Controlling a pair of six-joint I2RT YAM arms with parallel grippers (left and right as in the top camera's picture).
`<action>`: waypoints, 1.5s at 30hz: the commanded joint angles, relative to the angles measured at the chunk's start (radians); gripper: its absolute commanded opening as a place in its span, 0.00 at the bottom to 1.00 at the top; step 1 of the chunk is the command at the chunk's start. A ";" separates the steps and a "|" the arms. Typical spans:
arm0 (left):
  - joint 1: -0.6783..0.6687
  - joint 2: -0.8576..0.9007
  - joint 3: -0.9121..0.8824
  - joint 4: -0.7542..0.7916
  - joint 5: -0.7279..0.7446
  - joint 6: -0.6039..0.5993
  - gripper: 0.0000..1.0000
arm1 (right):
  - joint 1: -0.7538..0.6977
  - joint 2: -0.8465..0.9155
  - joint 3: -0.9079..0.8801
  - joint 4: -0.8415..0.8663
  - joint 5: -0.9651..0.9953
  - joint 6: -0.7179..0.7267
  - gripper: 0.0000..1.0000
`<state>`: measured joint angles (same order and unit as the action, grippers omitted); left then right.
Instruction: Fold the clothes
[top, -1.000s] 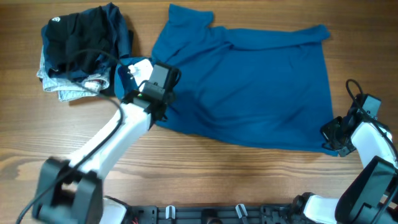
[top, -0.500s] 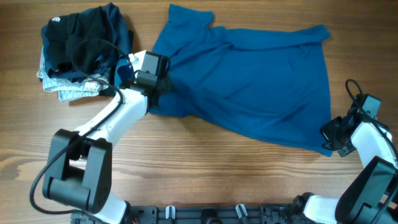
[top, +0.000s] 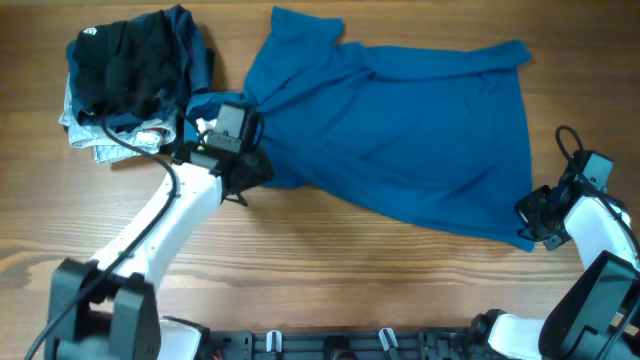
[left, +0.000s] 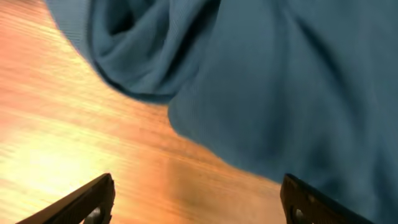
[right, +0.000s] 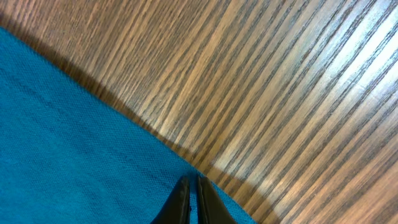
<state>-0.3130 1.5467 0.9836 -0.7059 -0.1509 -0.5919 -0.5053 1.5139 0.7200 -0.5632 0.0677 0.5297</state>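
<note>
Now at fold setup: teal shirt (top: 400, 140) lies spread on the counter (top: 330, 280). My left hand (left: 198, 186) is open, empty, beside its bunched left edge; right hand (right: 189, 186) is closed, seemingly pinching the near-right corner. Next I need a left-side grip.

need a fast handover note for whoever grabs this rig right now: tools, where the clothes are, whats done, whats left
Left tool: open, empty, over the table beside the bunched left edge of the teal garment.
Right tool: shut at the garment's near right corner, apparently pinching it.
Garment: spread across the middle of the table, wrinkled on its left side. The black garment and denim piece are piled at the far left and are not part of the job.
Done: garment laid out; no fold visible.
Left: probably regrasp the left edge, then make all the folds.
</note>
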 joint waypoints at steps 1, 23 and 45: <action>0.003 0.051 -0.093 0.132 0.012 0.039 0.84 | -0.006 -0.014 -0.008 0.003 -0.016 -0.011 0.06; 0.003 0.148 -0.129 0.376 -0.006 0.038 0.48 | -0.006 -0.014 -0.008 0.006 -0.016 -0.031 0.11; 0.003 -0.080 -0.126 0.304 -0.014 0.037 0.04 | -0.006 -0.014 0.016 -0.056 -0.034 -0.028 0.40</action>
<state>-0.3138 1.5082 0.8619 -0.3973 -0.1585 -0.5583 -0.5053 1.5139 0.7204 -0.5983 0.0345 0.4992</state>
